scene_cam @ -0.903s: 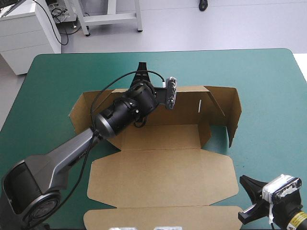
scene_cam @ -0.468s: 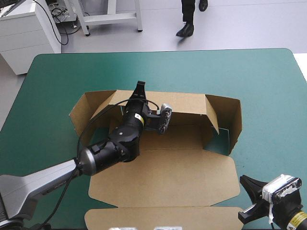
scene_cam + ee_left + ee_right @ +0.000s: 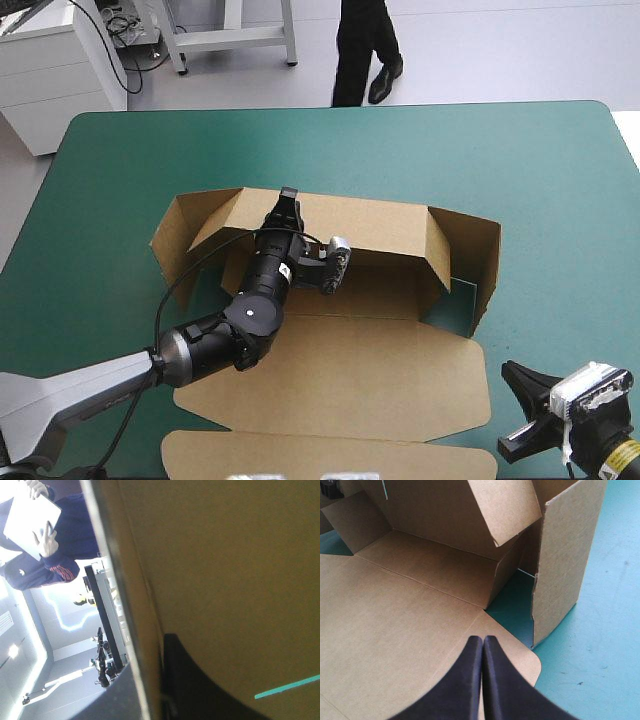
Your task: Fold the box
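The brown box (image 3: 340, 370) lies mid-table with its lid panel flat toward the near edge. Its long back wall (image 3: 370, 225) stands raised and leans over the floor panel. At each end a side flap stands up, the right flap (image 3: 480, 255) angled outward. My left gripper (image 3: 288, 203) is at the top edge of the back wall, left of its middle. In the left wrist view the left gripper (image 3: 150, 655) is shut on the board edge, one black finger (image 3: 200, 690) on each face. My right gripper (image 3: 482, 641) is shut and holds nothing, its tip (image 3: 508, 372) just above the lid's right corner.
Teal-green cover (image 3: 560, 200) surrounds the box on every side. A patch of it (image 3: 512, 605) shows inside the box's right corner, under the raised flap. The left arm reaches across the lid panel from the near left.
The left gripper has drawn the back wall down and toward the near edge, so it leans further forward. The end flaps stayed standing. The right gripper stayed put.
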Available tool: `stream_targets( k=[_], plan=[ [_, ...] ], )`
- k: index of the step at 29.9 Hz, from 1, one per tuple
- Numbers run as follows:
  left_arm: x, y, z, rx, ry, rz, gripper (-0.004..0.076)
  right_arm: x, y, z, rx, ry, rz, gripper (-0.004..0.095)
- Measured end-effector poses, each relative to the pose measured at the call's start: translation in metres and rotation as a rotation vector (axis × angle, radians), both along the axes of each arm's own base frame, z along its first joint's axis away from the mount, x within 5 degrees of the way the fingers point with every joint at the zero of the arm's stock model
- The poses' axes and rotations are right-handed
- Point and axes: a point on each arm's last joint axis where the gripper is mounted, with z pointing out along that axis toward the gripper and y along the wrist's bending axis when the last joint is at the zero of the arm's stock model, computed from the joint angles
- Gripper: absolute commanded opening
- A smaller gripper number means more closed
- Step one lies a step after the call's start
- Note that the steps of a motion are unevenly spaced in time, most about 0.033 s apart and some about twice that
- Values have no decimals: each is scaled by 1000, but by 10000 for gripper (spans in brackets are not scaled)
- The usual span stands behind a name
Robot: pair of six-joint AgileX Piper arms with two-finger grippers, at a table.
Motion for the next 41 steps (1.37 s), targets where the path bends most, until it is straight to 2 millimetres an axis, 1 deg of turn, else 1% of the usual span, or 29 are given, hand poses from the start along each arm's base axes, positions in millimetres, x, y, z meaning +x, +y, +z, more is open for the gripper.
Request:
stream_targets(
  k=[6, 15, 17, 20, 25, 27, 29, 32, 37, 41],
  plan=[
    [3, -4, 6, -39, 8, 21, -8, 1, -1, 0, 10, 3, -16, -13],
    [9, -9, 4, -51, 24, 57, -8, 2, -3, 0, 17, 6, -45, -8],
    [10, -10, 4, -50, 22, 63, -8, 2, -4, 0, 13, 2, -55, 15],
    [12, -11, 5, -56, 20, 71, -8, 3, -6, 4, 13, -14, -78, 79],
    [13, -14, 10, -91, 36, 88, -7, 2, -14, 27, -17, -58, -136, 213],
    [14, -14, 10, -90, 43, 90, -7, 4, -16, 36, -55, -56, -161, 286],
    [14, -14, 11, -90, 48, 91, -7, 8, -16, 44, -82, -58, -178, 329],
    [14, -14, 11, -95, 54, 92, -7, 15, -14, 62, -86, -55, -196, 341],
    [14, -15, 11, -84, 54, 88, -7, 33, -4, 92, -113, -10, -217, 342],
    [14, -15, 11, -75, 53, 85, -7, 56, 7, 118, -175, 54, -248, 343]
  ],
)
